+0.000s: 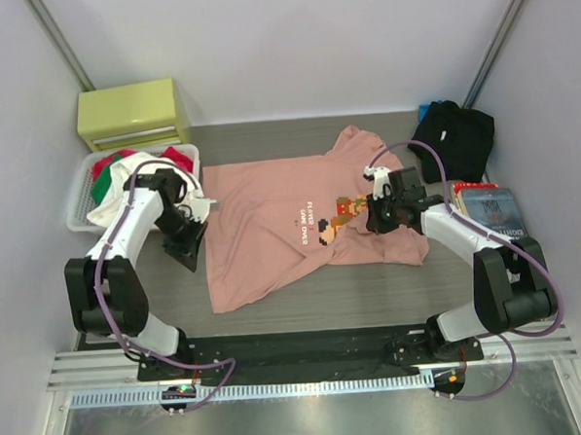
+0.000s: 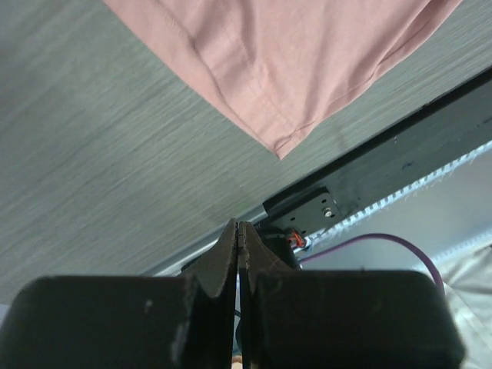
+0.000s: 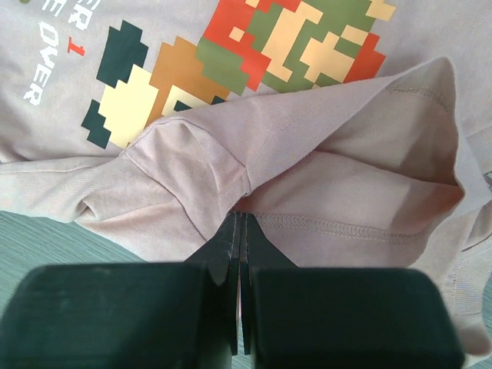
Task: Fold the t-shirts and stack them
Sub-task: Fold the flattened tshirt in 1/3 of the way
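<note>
I have the salmon-pink t-shirt (image 1: 262,229) spread print-up across the middle of the table (image 1: 178,301), with the sleeve on my right side folded inward beside the pixel print. My left gripper (image 1: 187,244) is clenched on nothing, over bare table just beside the shirt's left edge. My right gripper (image 1: 373,216) is clenched too, its tips against that folded sleeve (whether any cloth is pinched, I cannot tell). The black bag lies at the far right corner.
</note>
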Controlling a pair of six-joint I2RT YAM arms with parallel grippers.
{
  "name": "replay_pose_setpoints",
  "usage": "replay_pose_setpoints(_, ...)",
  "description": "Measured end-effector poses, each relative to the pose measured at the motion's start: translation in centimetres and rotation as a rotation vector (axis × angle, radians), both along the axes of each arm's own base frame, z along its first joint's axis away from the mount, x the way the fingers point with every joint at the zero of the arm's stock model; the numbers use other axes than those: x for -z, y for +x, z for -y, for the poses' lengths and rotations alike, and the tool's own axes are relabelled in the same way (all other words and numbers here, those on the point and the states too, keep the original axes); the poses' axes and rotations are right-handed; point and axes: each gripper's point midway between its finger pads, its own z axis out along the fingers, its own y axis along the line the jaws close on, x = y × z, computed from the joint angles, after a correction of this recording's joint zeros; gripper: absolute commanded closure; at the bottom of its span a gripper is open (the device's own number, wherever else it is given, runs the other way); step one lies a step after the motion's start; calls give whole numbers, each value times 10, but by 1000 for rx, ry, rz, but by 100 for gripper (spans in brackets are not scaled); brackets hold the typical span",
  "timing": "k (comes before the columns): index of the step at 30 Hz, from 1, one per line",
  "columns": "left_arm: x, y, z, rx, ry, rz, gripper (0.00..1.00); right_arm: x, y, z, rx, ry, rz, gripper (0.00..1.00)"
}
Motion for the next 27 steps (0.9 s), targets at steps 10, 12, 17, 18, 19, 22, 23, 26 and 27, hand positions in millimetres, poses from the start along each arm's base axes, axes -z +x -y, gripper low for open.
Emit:
replay_pose_setpoints(10, 25, -4, -19, -72, -57, -135, 100, 0, -1, -3, -10, 12, -5, 99)
replay_pose_setpoints(12, 27, -4, -18, -67, -66, -143, 100, 2, -1, -2, -10, 11, -10, 99)
replay_pose_setpoints(17, 25, 0, -17, -62, -73, -131, 100, 4, 0, 2, 8, -12, -9, 54)
replay_pose_setpoints(18, 25, -1, -17, -61, -73, -131, 100, 4, 2, 6, 17, -29, 2, 69)
replay_pose_setpoints(19, 25, 0, -17, -61, -73, -131, 100, 4, 4, 9, 25, -48, 19, 75)
replay_pose_setpoints(22, 25, -1, -17, -58, -74, -130, 100, -6, 5, 22, 69, -89, 96, 99)
replay_pose_setpoints(23, 25, -1, -16, -59, -76, -132, 100, -15, 5, 28, 92, -102, 137, 99)
replay_pose_setpoints(26, 25, -2, -15, -61, -86, -135, 100, -55, 11, 40, 148, -118, 297, 99)
replay_pose_setpoints(27, 26, -2, -14, -61, -90, -138, 100, -73, 15, 43, 166, -116, 364, 99)
